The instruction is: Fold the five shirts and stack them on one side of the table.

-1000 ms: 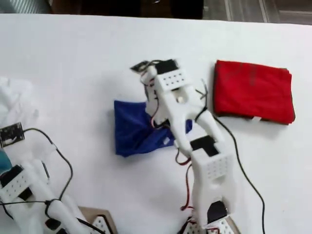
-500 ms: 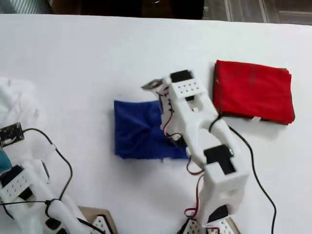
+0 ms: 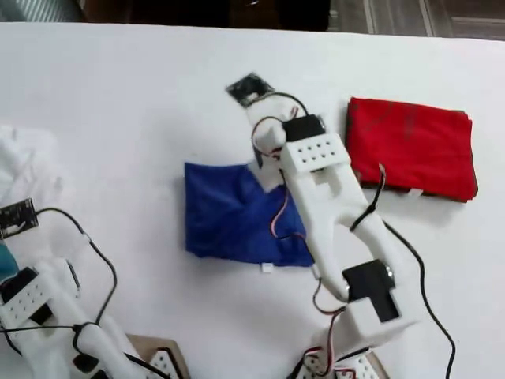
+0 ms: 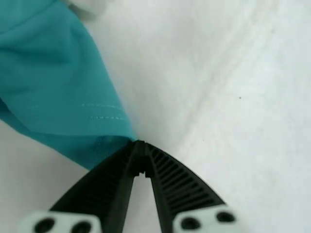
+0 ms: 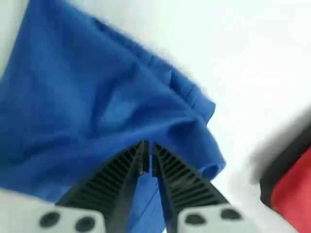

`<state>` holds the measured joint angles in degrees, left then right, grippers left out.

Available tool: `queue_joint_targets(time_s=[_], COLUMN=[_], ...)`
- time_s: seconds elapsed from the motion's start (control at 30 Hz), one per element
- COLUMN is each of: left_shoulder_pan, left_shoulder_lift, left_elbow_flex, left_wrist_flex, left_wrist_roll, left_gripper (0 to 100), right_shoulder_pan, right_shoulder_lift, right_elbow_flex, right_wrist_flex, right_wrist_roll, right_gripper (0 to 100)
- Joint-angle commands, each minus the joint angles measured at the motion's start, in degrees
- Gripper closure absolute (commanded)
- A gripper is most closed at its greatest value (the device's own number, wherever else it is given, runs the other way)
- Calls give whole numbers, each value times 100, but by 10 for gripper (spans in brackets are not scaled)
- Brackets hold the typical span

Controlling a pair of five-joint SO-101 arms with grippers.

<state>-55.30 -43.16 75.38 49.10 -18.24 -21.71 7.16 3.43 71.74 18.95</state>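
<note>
A blue shirt [image 3: 225, 213] lies spread and roughly folded at the table's middle. My right gripper [image 3: 259, 156] is shut at its far right corner, with the tips over the blue cloth [image 5: 87, 97]; I see no fold pinched between them [image 5: 146, 145]. A folded red shirt [image 3: 410, 146] lies at the right, and its edge [image 5: 291, 194] shows in the right wrist view. My left gripper [image 4: 141, 145] is shut on a tapering corner of a teal shirt [image 4: 53, 87]. A sliver of that teal shirt [image 3: 4, 264] shows at the left edge.
A crumpled white cloth [image 3: 20, 162] lies at the far left of the white table [image 3: 118, 79]. The left arm's base and cables [image 3: 47, 316] fill the near left corner. The right arm's body [image 3: 339, 229] stretches between the blue and red shirts.
The right arm swung to the right and farther back across the blue shirt. The shirt went from bunched at its near right to spread flatter. The left arm stayed still.
</note>
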Motion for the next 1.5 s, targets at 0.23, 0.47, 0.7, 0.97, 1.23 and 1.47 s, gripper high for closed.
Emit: queue_joint_targets(time_s=[0.23,0.47,0.7,0.97,1.23,1.47], left_shoulder_pan=[79,79,79,79,79,79], left_shoulder_lift=[-105,-105,-105,-105,-97,-97], left_elbow_flex=[-22,-22,-22,-22,-22,-22], left_wrist_flex=[-88,-88,-88,-88,-88,-88], left_wrist_roll=[44,44,44,44,44,44], left_gripper=[973,973,973,973,973,973], right_shoulder_pan=[-180,-549,-813,-1209,-1165,-1218], right_shoulder_lift=[1323,1956,2396,2457,3451,4488], right_elbow_flex=[-800,-1846,-3077,-3824,-3780,-5310], right_wrist_flex=[-514,-426,769,1798,1376,1024], right_wrist_roll=[-325,-290,-325,-325,-316,-281], right_gripper=[898,898,925,978,978,978])
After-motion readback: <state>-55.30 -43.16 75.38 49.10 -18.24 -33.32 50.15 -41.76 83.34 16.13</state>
